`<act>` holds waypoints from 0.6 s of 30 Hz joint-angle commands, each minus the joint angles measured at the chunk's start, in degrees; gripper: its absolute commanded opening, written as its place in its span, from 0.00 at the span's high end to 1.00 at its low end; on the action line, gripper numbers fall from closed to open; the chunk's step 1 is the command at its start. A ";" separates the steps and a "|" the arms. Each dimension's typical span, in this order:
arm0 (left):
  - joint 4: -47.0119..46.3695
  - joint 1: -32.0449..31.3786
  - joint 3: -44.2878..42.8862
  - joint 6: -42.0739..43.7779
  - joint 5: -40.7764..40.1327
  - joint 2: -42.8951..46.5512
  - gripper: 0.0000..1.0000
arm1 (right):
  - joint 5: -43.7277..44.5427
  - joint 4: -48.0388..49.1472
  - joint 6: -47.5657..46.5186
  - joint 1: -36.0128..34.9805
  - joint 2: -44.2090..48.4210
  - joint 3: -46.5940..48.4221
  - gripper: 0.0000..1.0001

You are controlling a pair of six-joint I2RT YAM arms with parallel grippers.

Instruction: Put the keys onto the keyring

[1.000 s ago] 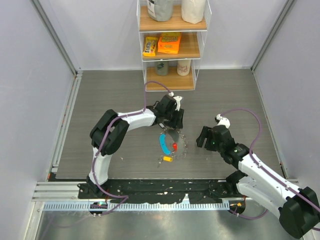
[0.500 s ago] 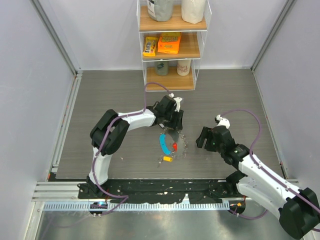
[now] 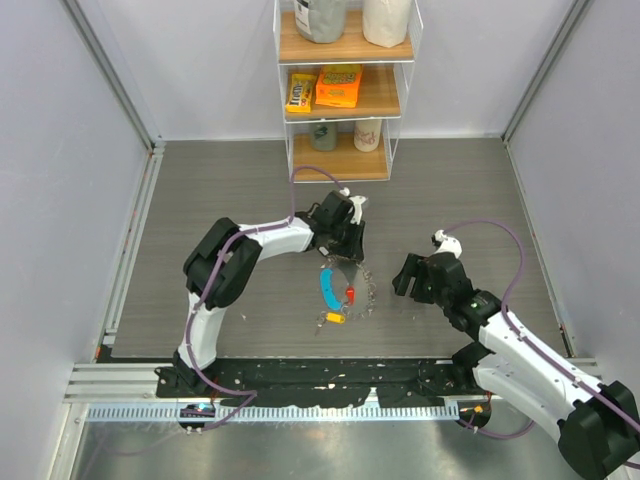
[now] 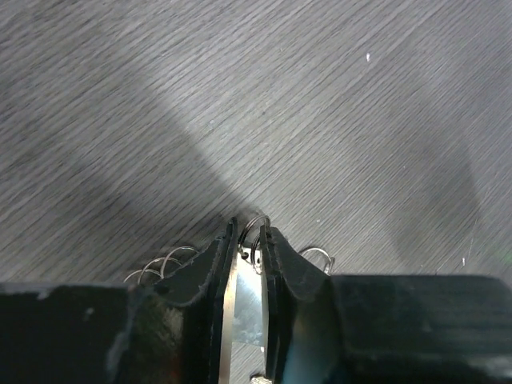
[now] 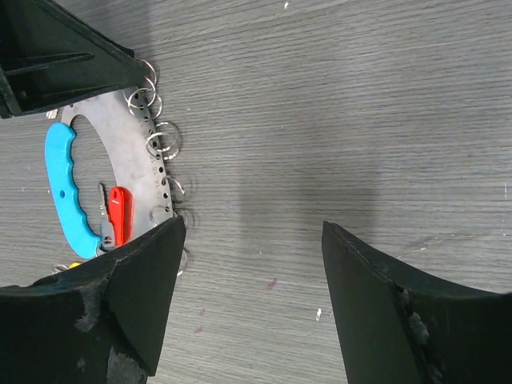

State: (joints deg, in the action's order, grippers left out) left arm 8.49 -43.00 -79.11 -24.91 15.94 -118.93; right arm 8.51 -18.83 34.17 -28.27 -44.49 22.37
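The keyring (image 3: 362, 283) lies flat on the grey table, a silvery crescent plate edged with small wire rings, with a blue crescent tag (image 3: 326, 288) on its left. A red key (image 3: 349, 293) lies inside the loop and a yellow key (image 3: 336, 318) just below it. My left gripper (image 3: 345, 258) points down at the loop's far end. In the left wrist view its fingers (image 4: 250, 234) close on a small wire ring at the plate's edge. My right gripper (image 5: 252, 226) hangs open to the right of the keyring (image 5: 136, 152), holding nothing.
A white shelf unit (image 3: 345, 90) with snack packets and jars stands at the back wall. Grey walls close in both sides. A black strip and metal rail (image 3: 320, 395) run along the near edge by the arm bases.
The left gripper's fingers have narrowed onto the far end of the keyring. The right arm and the keys have stayed where they were.
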 commanded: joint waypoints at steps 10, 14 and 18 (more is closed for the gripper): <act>0.92 0.20 -3.60 1.00 3.56 0.27 1.00 | -0.78 0.81 -0.78 0.85 2.83 -0.05 0.25; -1.19 0.20 -1.49 1.17 5.41 4.40 1.00 | -1.92 0.99 -1.12 0.85 3.09 0.04 0.25; -4.26 0.03 2.63 1.18 7.25 9.32 1.00 | -3.24 1.16 -2.27 0.85 3.53 1.18 0.26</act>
State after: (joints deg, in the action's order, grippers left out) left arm 9.43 -43.00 -79.57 -24.67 19.57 -117.69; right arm 6.90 -18.87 33.82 -27.64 -42.22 22.22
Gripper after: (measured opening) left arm 0.035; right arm 0.748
